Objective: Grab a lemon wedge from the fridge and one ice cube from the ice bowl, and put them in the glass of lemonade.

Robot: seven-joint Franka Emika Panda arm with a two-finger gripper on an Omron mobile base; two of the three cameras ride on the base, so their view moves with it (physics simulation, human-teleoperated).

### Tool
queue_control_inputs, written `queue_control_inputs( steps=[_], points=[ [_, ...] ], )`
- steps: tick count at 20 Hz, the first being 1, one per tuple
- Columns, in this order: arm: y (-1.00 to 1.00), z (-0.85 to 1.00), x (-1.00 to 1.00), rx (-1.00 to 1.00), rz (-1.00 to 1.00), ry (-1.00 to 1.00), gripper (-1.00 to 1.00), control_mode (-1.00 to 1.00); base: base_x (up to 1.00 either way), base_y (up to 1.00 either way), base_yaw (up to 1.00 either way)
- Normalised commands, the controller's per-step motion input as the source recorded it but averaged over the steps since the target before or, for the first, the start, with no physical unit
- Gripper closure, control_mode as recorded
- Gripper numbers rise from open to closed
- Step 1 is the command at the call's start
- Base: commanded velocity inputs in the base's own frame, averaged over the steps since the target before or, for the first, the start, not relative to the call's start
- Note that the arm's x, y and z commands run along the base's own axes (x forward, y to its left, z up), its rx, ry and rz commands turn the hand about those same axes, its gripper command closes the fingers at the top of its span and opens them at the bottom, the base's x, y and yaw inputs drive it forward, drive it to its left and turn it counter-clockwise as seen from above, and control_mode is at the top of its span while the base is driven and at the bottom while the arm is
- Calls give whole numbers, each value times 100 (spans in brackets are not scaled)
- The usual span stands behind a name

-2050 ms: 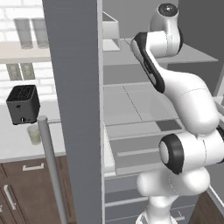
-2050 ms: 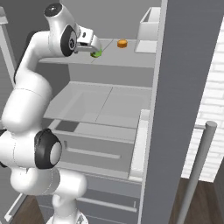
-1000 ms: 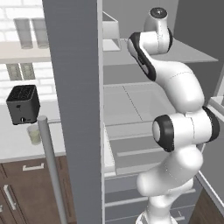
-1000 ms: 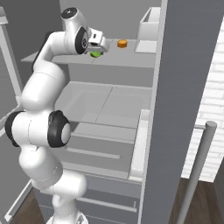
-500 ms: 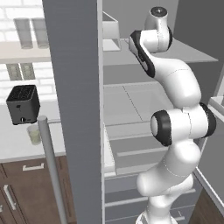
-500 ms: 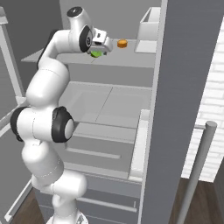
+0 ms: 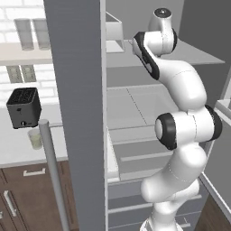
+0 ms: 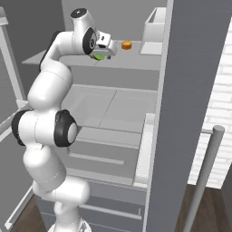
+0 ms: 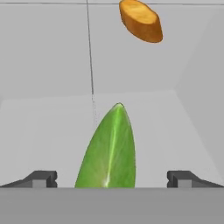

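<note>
The lemon wedge [image 9: 109, 153], green-yellow and pointed, lies on the top shelf of the open grey fridge [image 7: 74, 113]. My gripper [image 9: 112, 179] is open, and the wedge sits between its two spread fingertips [image 9: 43, 178] without touching either. From the right base view the gripper [image 8: 103, 53] hovers right at the wedge [image 8: 98, 57] on that shelf. The glass of lemonade [image 7: 34, 139] stands on the counter left of the fridge, below the toaster [image 7: 24, 107]. The ice bowl and ice cube are out of view.
An orange piece of food [image 8: 126, 45] [image 9: 141, 20] lies further back on the same shelf. A white box [image 8: 154, 29] stands at the shelf's right. The fridge door's long bar handles [image 7: 53, 176] [image 8: 204, 172] stick out on both sides.
The arm has stretched deeper into the top shelf. The hand has moved in toward the wedge until its fingers straddle it. The wedge and orange piece have stayed put.
</note>
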Motion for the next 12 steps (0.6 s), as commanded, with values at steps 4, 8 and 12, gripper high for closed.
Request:
queue_control_inputs(
  steps=[4, 8, 12],
  points=[
    [0, -28, 0, 0, 0, 0, -100, -100, 0, 0, 0],
    [0, -23, 0, 0, 0, 0, 100, -100, 0, 0, 0],
    [0, -17, 0, 0, 0, 0, 100, -100, 0, 0, 0]
  ],
)
